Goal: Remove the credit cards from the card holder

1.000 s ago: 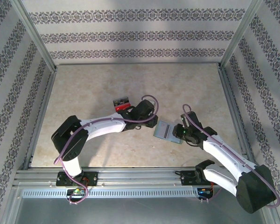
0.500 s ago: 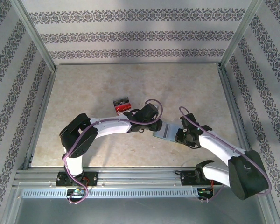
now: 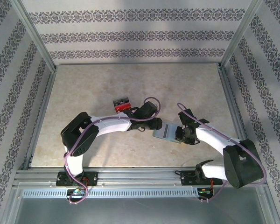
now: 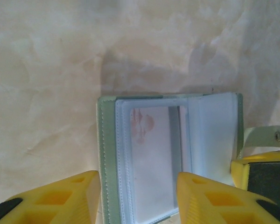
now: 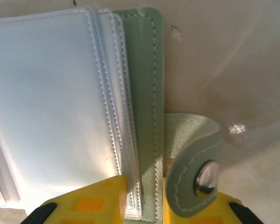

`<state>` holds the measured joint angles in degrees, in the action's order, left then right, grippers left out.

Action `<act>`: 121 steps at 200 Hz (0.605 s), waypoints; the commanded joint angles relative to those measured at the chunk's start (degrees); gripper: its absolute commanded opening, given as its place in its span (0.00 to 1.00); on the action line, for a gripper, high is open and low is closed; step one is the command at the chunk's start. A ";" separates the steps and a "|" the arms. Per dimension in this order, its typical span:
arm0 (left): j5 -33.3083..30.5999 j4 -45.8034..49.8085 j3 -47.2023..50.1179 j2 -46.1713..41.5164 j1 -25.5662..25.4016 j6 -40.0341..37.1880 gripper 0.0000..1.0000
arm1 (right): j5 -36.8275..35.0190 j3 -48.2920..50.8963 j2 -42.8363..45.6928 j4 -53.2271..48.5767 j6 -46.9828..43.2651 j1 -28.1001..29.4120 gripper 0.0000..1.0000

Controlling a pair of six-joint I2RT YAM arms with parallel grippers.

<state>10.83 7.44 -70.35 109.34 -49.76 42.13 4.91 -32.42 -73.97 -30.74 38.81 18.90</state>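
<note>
a: where is the card holder [image 3: 167, 132]?

b: it lies open and flat on the table [image 3: 93, 88], a little right of centre, between the two arms. the clear sleeves face up inside a pale green stitched border.

a: and the left end effector [image 4: 137, 179]?

b: its yellow fingers [image 4: 60, 200] are spread wide with nothing between them. in the left wrist view they sit at the near edge of the card holder, one on each side of the left panel.

a: the right end effector [image 5: 147, 196]?

b: it is at the opposite edge of the card holder. its fingers stand close together, with the green border running into the narrow gap. i cannot tell whether they pinch it or just rest there. the snap strap [image 5: 196, 172] curls over the outer finger.

a: any credit cards?

b: behind one clear sleeve there is a pale card with a reddish mark [image 4: 142, 126], tucked in the slot. beside it runs a dark strip, but i cannot tell what it is.

a: anything else on the table?

b: a clear plastic tray [image 3: 122, 104] with red and black contents, just behind the left arm's wrist, apart from the card holder.
</note>
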 commanded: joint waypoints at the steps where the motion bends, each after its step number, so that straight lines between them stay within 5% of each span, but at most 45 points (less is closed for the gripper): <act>1: 5.36 -1.46 -1.90 3.24 0.36 1.87 0.48 | 7.50 1.83 -4.33 18.95 0.30 2.15 0.23; 87: 10.11 -4.12 -2.77 5.78 -0.21 1.64 0.45 | 7.40 2.69 -4.59 19.92 0.66 2.11 0.23; 121: 13.14 -6.84 -3.67 7.03 -0.69 2.53 0.35 | 7.57 2.84 -4.72 20.11 0.61 1.94 0.23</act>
<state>20.23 4.56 -72.12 114.91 -49.56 43.88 4.78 -32.40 -74.04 -30.70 38.87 18.90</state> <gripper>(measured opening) 0.397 0.233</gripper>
